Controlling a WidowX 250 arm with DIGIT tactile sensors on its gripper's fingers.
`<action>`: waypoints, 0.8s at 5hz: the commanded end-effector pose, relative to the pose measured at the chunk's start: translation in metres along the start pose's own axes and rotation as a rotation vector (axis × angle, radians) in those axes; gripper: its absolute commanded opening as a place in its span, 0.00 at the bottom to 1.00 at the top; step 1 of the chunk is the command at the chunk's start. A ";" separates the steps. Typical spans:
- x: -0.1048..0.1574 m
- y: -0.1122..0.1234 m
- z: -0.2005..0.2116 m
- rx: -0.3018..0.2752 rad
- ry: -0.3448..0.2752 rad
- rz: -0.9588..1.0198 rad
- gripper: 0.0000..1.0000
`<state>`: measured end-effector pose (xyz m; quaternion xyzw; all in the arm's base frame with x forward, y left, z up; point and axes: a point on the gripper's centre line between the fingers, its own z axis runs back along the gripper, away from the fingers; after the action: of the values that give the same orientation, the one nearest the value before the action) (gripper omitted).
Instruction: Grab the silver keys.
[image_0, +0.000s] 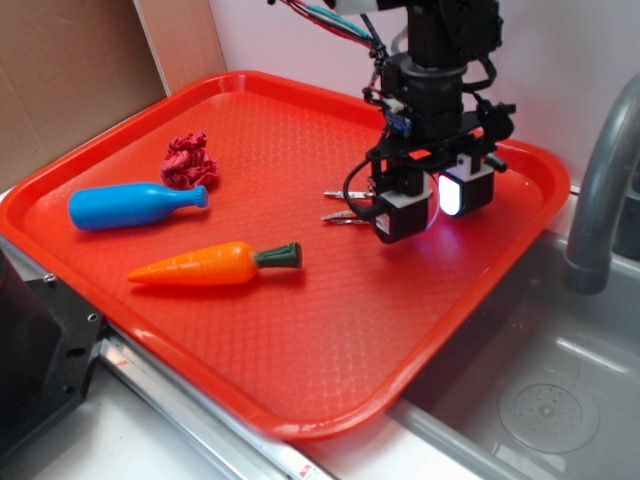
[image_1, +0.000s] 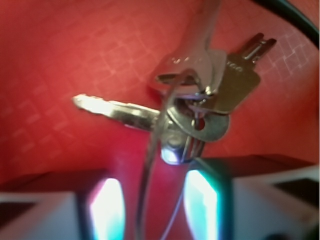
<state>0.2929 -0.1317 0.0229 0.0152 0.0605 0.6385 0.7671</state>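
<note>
The silver keys (image_0: 343, 216) lie on the red tray (image_0: 300, 340), with their tips sticking out to the left from under my gripper (image_0: 432, 208). In the wrist view the bunch of keys (image_1: 200, 107) fills the centre and is fanned out. Its thin wire ring (image_1: 150, 165) runs down between my two lit fingers. My gripper (image_1: 152, 205) is low over the tray and open. The fingers stand either side of the ring with a gap on both sides.
A toy carrot (image_0: 215, 263), a blue toy bottle (image_0: 130, 205) and a crumpled red piece (image_0: 188, 162) lie on the left half of the tray. A grey faucet (image_0: 600, 190) and a metal sink (image_0: 540, 390) are to the right. Cardboard stands at the back left.
</note>
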 end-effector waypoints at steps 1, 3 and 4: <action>0.007 0.000 0.025 -0.053 0.012 -0.013 0.00; 0.020 0.028 0.084 -0.027 0.112 -0.410 0.00; 0.026 0.051 0.110 -0.062 0.121 -0.671 0.00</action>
<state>0.2491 -0.1037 0.1218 -0.0487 0.1147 0.3436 0.9308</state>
